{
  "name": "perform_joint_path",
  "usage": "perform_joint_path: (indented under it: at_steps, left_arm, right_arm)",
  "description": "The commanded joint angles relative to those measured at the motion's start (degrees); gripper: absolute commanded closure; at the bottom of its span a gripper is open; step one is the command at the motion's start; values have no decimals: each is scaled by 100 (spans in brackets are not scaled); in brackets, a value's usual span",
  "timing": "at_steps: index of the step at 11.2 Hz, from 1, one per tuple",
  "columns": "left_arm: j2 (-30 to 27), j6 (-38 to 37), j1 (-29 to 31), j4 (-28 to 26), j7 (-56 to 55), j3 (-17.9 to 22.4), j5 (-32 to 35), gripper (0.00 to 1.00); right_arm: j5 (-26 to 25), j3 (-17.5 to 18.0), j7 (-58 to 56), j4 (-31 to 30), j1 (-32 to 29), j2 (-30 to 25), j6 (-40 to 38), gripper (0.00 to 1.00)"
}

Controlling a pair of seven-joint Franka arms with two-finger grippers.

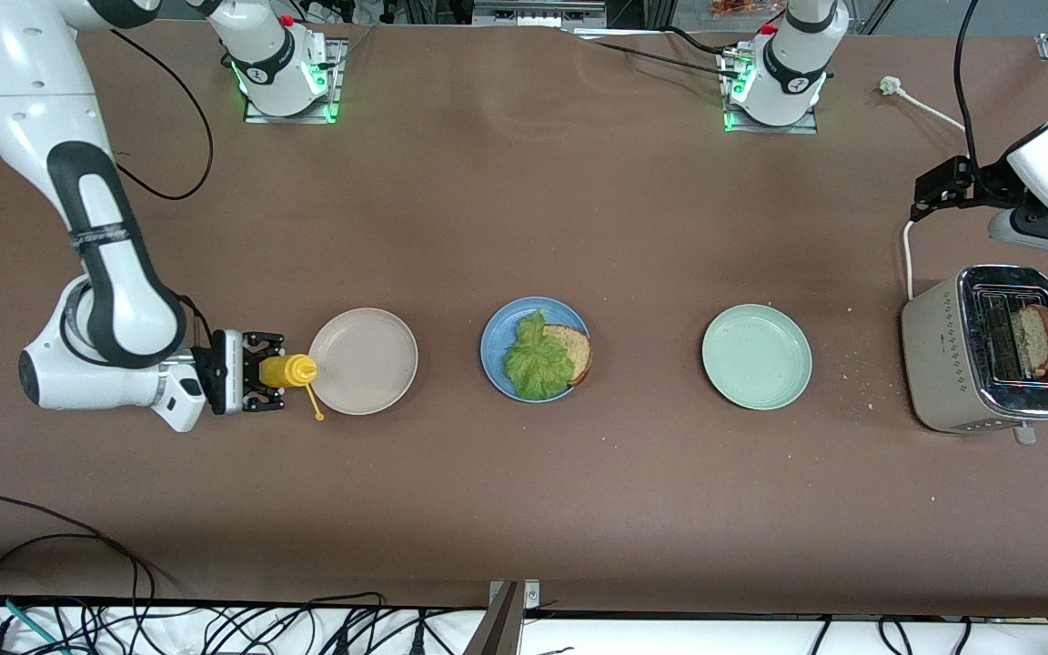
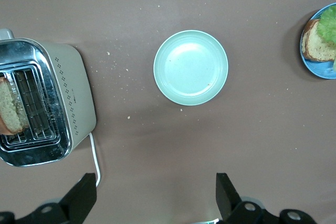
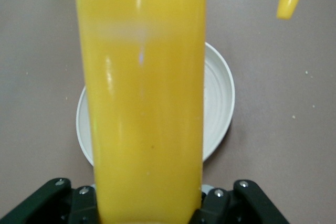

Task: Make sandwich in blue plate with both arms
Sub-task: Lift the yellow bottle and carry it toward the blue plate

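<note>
while the right end effector is clamped on the yellow squeeze bottle, the front view shows the bottle lying sideways in the grip beside the beige plate, at the right arm's end of the tabletop, with its open cap dangling on a thin tether. the blue plate sits in the middle, between the beige plate and the pale green plate, and holds one bread slice with the lettuce leaf draped over most of it. the second slice stands in the toaster at the left arm's end, and the left end effector hangs spread wide and empty above the tabletop by the toaster. with the cap off and the bottle tilted, sauce could drip on the way over the beige plate, and a hard squeeze could flood the leaf or shove it off the bread. in the left wrist view the fingers stand well apart above bare tabletop, with the toaster, the green plate and the blue plate's edge all visible; the slice in the slot looks awkward to pinch, and a tug could drag the light toaster by its cord. in the right wrist view the bottle fills the grip, nozzle pointing over the beige plate, so sauce released now would miss the sandwich.
</note>
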Motion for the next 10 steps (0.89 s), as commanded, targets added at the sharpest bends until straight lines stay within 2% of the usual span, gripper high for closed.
perform_joint_path:
  at_steps: [1, 8, 10]
  left_arm:
    - [15, -91, 16, 78, -4, -37, 99, 0]
    - [15, -91, 16, 87, -4, -37, 90, 0]
    - [15, -91, 8, 87, -13, -46, 90, 0]
  right_arm:
    - [-874, -18, 1674, -102, 618, -515, 24, 100]
    - [-2079, -79, 4330, -84, 2069, -718, 16, 100]
    - [-2675, -88, 5006, -31, 2473, -701, 16, 100]
